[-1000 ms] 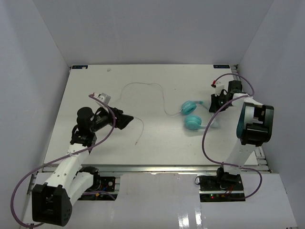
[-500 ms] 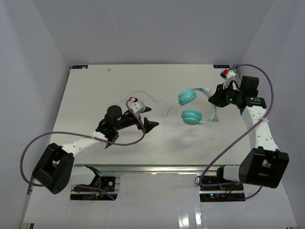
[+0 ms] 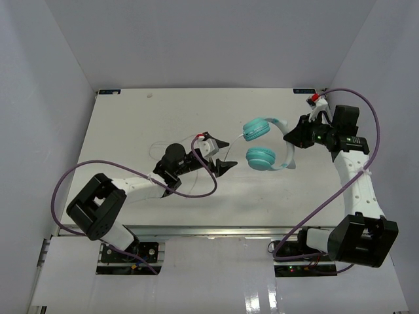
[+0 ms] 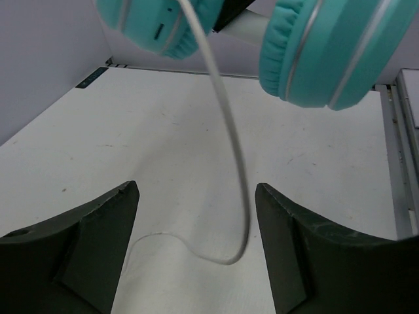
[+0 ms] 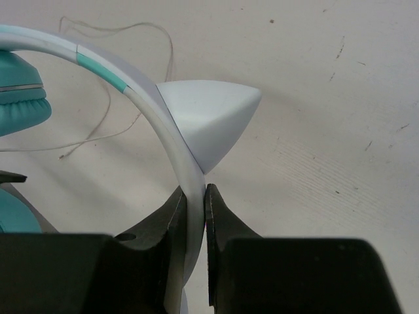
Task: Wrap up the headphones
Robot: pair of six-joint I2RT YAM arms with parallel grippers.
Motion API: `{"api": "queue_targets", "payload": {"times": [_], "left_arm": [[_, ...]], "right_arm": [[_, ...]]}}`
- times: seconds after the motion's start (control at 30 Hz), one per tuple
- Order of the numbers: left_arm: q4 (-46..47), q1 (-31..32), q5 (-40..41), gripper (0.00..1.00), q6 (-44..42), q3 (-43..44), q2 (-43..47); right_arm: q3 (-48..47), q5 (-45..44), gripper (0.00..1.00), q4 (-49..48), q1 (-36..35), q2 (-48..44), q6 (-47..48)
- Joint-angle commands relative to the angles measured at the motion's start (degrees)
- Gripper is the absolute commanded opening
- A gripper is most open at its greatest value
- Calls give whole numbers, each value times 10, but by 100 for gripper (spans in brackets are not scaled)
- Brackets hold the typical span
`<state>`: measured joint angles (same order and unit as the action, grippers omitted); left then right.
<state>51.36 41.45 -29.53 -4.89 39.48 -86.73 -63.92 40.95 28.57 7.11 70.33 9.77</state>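
Observation:
The teal headphones (image 3: 259, 142) hang above the table, their two earcups facing left. My right gripper (image 3: 298, 136) is shut on the pale headband (image 3: 287, 139); in the right wrist view the headband (image 5: 141, 104) runs down between the closed fingers of that gripper (image 5: 196, 196). My left gripper (image 3: 222, 154) stands open just left of the earcups. In the left wrist view the earcups (image 4: 330, 52) hang above, and the thin whitish cord (image 4: 230, 131) drops between the spread fingers of that gripper (image 4: 196, 242) and curls on the table, touching neither finger.
Purple arm cables (image 3: 196, 191) loop over the table by the left arm and arc out beside the right arm. More slack cord (image 5: 118, 127) lies on the white tabletop left of the headphones. White walls close in three sides; a metal rail (image 4: 404, 150) edges the table.
The right gripper has raised the headphones off the table and carried them slightly left. The left arm has stretched right until its open gripper straddles the hanging cord.

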Motion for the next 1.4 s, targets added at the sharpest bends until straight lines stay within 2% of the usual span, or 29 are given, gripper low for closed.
{"api": "queue_targets", "payload": {"times": [0.0,0.13,0.3,0.63,0.83,0.97,1.2,1.37], "left_arm": [[37,26,-3,78,27,-11,-4],[92,35,17,73,68,-40,-15],[124,47,29,60,97,-49,-34],[206,57,64,72,129,-45,-100],[301,59,101,79,145,-16,-155],[345,59,133,79,144,5,-193],[349,60,146,69,149,40,-228],[358,59,157,69,148,40,-239]], "right_arm": [[-16,28,8,-50,2,-33,-97],[-23,37,8,-75,2,-37,-145],[-28,11,8,-98,2,-45,-165],[-36,18,8,-153,2,-57,-250],[-26,40,8,-170,2,-60,-281],[-19,38,8,-178,2,-72,-291],[-27,31,8,-177,2,-78,-303],[-35,34,8,-177,2,-80,-312]]}}
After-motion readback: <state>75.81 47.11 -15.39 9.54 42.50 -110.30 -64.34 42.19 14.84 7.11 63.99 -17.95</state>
